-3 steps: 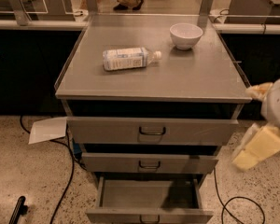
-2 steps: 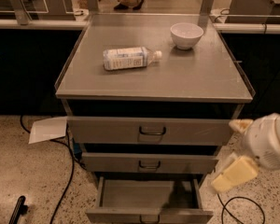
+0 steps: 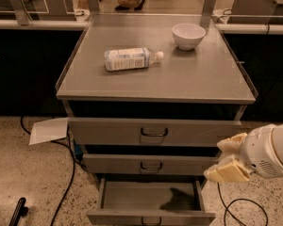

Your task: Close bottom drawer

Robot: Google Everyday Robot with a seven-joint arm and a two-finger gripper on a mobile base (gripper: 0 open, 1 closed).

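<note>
Gripper had edged left toward the cabinet since a moment before, while the bottom drawer had not moved. The white arm reached in from the right edge, level with the middle drawer. Its cream fingers stood apart, holding nothing. The bottom drawer sat pulled well out below the table, grey, with a small dark handle centred on its front.
</note>
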